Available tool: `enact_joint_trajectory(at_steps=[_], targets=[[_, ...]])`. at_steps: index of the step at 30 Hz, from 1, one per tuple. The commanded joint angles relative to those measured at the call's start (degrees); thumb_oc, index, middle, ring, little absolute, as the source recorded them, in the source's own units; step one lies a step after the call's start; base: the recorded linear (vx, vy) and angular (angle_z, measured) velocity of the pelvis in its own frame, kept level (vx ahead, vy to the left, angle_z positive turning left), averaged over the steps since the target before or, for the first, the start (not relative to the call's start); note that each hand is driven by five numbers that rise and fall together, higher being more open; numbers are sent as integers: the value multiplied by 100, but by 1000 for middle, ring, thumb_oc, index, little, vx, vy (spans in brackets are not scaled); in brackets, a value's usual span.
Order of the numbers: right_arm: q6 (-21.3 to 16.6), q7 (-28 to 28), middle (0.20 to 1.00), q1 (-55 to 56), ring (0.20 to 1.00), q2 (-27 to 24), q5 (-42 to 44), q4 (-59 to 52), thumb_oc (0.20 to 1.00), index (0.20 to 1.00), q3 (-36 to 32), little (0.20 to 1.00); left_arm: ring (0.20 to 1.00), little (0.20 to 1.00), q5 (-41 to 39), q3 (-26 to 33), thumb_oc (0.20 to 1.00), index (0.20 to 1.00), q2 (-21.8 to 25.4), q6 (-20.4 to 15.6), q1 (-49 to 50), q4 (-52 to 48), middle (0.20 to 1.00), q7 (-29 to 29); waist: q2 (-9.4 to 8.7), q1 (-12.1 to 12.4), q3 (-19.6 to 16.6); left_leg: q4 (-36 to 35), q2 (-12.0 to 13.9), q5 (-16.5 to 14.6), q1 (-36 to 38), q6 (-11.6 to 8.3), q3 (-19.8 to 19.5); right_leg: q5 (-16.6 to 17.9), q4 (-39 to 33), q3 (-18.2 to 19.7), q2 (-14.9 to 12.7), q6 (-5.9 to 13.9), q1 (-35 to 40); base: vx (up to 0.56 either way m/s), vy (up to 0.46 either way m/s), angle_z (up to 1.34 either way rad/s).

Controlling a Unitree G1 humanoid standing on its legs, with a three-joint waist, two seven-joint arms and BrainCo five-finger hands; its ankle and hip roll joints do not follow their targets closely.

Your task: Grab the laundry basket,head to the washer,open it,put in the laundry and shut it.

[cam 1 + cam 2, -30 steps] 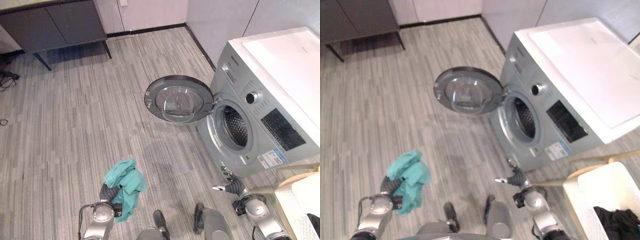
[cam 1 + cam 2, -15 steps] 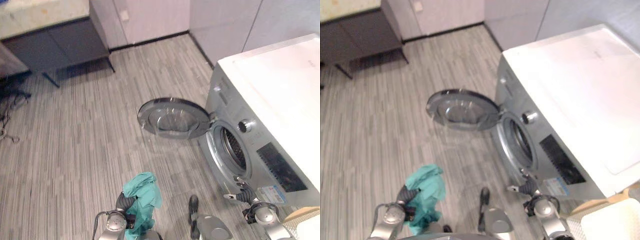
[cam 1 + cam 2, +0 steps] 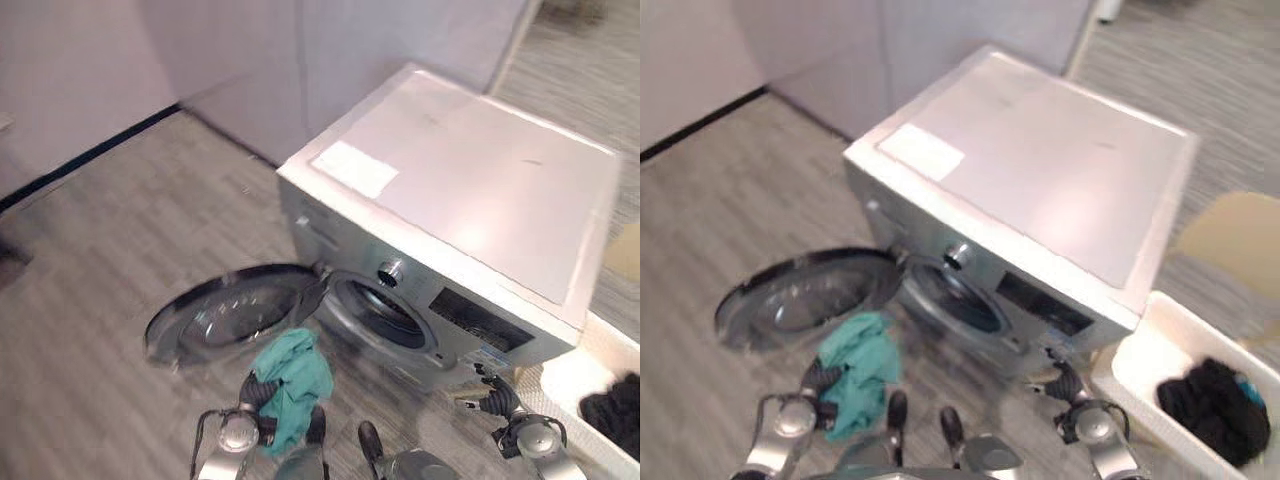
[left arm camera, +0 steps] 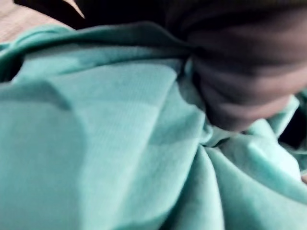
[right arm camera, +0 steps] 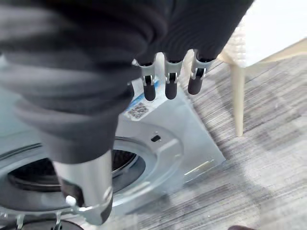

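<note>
A teal garment (image 3: 293,378) hangs bunched in my left hand (image 3: 261,390), low in the eye views, just in front of the washer's round opening (image 3: 380,313). In the left wrist view the teal cloth (image 4: 105,143) lies right against the hand's dark cover. The silver washer (image 3: 470,210) stands ahead with its door (image 3: 225,315) swung wide to the left. My right hand (image 3: 492,392) hovers by the washer's lower right front corner, fingers (image 5: 166,86) straight and empty. The white laundry basket (image 3: 1140,370) sits on a wooden chair at the right with dark clothes (image 3: 1213,393) in it.
A light wall with a dark skirting (image 3: 90,155) runs behind the washer at the left. A pale wooden leg (image 5: 237,96) stands on the striped floor near the basket, and a tan seat (image 3: 1230,235) shows beside the washer's right side.
The camera has swung right, so the washer now sits central and the basket's dark clothes show. My left hand with the teal garment has come closer to the washer's opening.
</note>
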Motion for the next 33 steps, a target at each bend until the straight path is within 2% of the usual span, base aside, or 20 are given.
enact_joint_trajectory(at_steps=[1,3,4,5,6,7,8,11,13,14,15,18,20,21,22,24,25,28,31,33], targets=[[-145,5,1000,-296,1000,86,60,-19,1000,1000,181,1000,200,200,-10,238,200,200,397,-277,4,-336,200,145,-379,240,67,544,30,-661,75,-73,552,-271,444,-166,-225,632,-319,-16,122,-157],[-145,5,1000,-301,1000,89,60,-17,1000,1000,181,1000,200,200,-10,240,200,200,399,-278,0,-335,200,144,-381,257,51,539,36,-648,55,-77,571,-251,439,-147,-218,631,-345,-42,31,-173],[-172,-7,1000,-387,1000,216,63,11,1000,1000,204,1000,200,200,-56,367,200,200,499,-274,-57,-374,200,243,-387,439,74,619,232,-776,94,-112,1032,-308,478,-1639,-732,641,-473,-49,-8,-139],[-172,-7,1000,-388,1000,216,63,11,1000,1000,204,1000,200,200,-56,368,200,200,499,-274,-57,-374,200,243,-386,435,70,621,232,-776,89,-112,1029,-308,478,-1642,-732,641,-475,-37,-27,-123],[-211,-25,1000,-419,1000,243,87,5,1000,1000,171,1000,200,200,-78,373,200,200,506,-311,-128,-404,200,278,-359,439,104,682,320,-835,132,-129,1224,-357,609,-2055,-898,616,-488,9,-20,-105],[-211,-25,1000,-422,1000,244,87,5,1000,1000,170,1000,200,200,-78,373,200,200,507,-311,-132,-402,200,278,-360,439,94,680,320,-823,113,-130,1225,-344,601,-2054,-897,614,-503,-25,-11,-128],[-210,-66,1000,-434,1000,246,101,-23,1000,1000,139,1000,200,200,-144,355,200,200,505,-332,-249,-395,200,320,-355,440,175,808,325,-871,71,-132,1341,-337,657,-2309,-1039,595,-550,-88,0,-80],[-254,-276,1000,-561,1000,166,326,-134,1000,1000,20,1000,200,200,-396,175,200,200,475,-462,-771,-494,200,513,-337,355,618,1679,399,-1093,-686,-108,1415,-440,1235,-2254,-1200,464,-1263,-241,-69,-7],[-249,-335,1000,-560,1000,149,350,-213,1000,1000,-25,1000,200,200,-419,124,200,200,445,-473,-887,-564,200,566,-255,277,580,2033,459,-1170,-1097,-64,1371,-474,1397,-2250,-1223,398,-1561,-100,-42,12],[-266,-420,1000,-577,1000,119,403,-229,1000,1000,-42,1000,200,200,-486,31,200,200,410,-501,-1053,-579,200,644,-195,202,654,2302,508,-1403,-1280,-83,1330,-685,1693,-2191,-1214,406,-1780,-9,-40,14],[-266,-480,1000,-602,1000,99,425,-329,1000,1000,-60,1000,200,200,-497,1,200,200,416,-515,-1199,-628,200,732,-181,135,715,2525,549,-1429,-1501,-81,1364,-716,1875,-2196,-1235,383,-1994,-67,-60,-4],[-369,-717,1000,-701,1000,53,638,-759,1000,1000,-152,1000,200,200,-446,-121,200,200,541,-609,-2111,-642,200,1206,-64,-139,794,3556,804,-1609,-2744,-80,1421,-984,2884,-2137,-1265,278,-3275,-156,-73,-15],[-405,-776,1000,-716,1000,49,666,-907,1000,1000,-186,1000,200,200,-395,-123,200,200,585,-616,-2391,-589,200,1341,-29,-204,769,3833,902,-1677,-3091,-91,1427,-1060,3124,-2104,-1272,263,-3638,-110,-49,-16],[-516,-883,1000,-780,1000,68,728,-1076,1000,1000,-186,1000,200,200,-343,-175,200,200,741,-621,-3024,-397,200,1658,8,-324,801,4319,1057,-1770,-3695,-85,1446,-1153,3566,-2023,-1258,224,-4252,-75,-25,-21],[-516,-883,1000,-780,1000,68,728,-1075,1000,1000,-187,1000,200,200,-344,-176,200,200,741,-622,-3026,-395,200,1658,11,-323,794,4327,1060,-1774,-3708,-85,1444,-1155,3571,-2024,-1257,224,-4264,-106,-23,-26],[-718,-948,1000,-808,1000,67,853,-1399,1000,1000,-225,1000,200,200,-176,-157,200,200,1307,-601,-4051,-155,200,2098,83,-477,854,4917,1220,-1917,-4493,-42,1440,-1256,4089,-1882,-1217,201,-5068,-76,-2,-22],[-718,-947,1000,-820,1000,76,853,-1397,1000,1000,-234,1000,200,200,-181,-171,200,200,1313,-611,-4083,-130,200,2099,94,-468,823,4970,1234,-1938,-4573,-42,1428,-1271,4129,-1885,-1212,199,-5140,-62,-3,-23],[-927,-994,1000,-876,1000,120,992,-1498,1000,1000,-194,1000,200,200,-140,-392,200,200,1905,-614,-5195,326,200,2447,187,-592,821,5440,1343,-2096,-5224,24,1327,-1415,4630,-1784,-1178,197,-5849,-5,11,-21],[-1180,-922,1000,-961,1000,71,1262,-1571,1000,1000,-79,1000,200,200,212,-1060,200,200,2678,-566,-6699,763,200,2905,296,-738,811,5913,1464,-2307,-5809,127,1207,-1597,5110,-1686,-1111,175,-6473,32,13,-9],[-1240,-921,1000,-1018,1000,55,1314,-1557,1000,1000,-84,1000,200,200,326,-1269,200,200,2859,-554,-7058,839,200,3027,313,-746,804,6015,1469,-2364,-5962,154,1184,-1627,5187,-1683,-1094,183,-6619,44,19,-6]])
